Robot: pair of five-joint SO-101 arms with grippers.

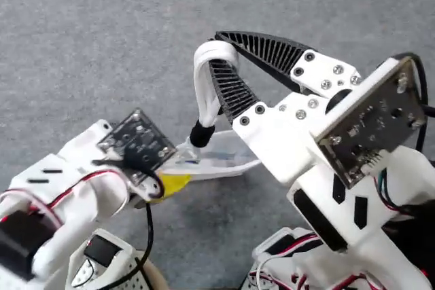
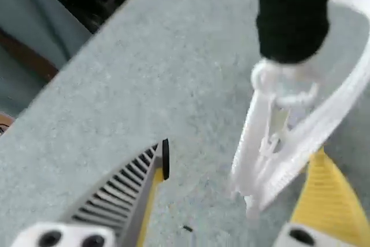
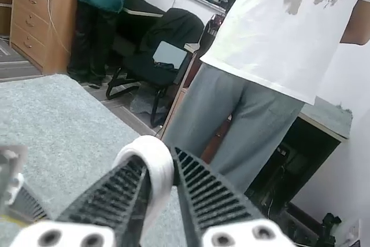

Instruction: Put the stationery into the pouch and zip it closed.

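My right gripper (image 1: 216, 52) is raised above the table and shut on the white strap loop (image 1: 207, 66) of the pouch; in the right wrist view the strap loop (image 3: 151, 169) sits pinched between the black ribbed fingers (image 3: 211, 192). The strap runs down through a black sleeve (image 1: 200, 134) to the pale translucent pouch (image 1: 221, 157), which slants over the grey mat. My left gripper (image 1: 170, 183) is low at the pouch's near end. Its jaws stand apart in the left wrist view, with the pouch's zip edge (image 2: 277, 143) between them, against the yellow finger (image 2: 324, 192).
A grey felt mat (image 1: 102, 52) covers the table to its far edge. Both arm bodies and their cables (image 1: 146, 236) crowd the front. Open mat lies to the left and behind the pouch.
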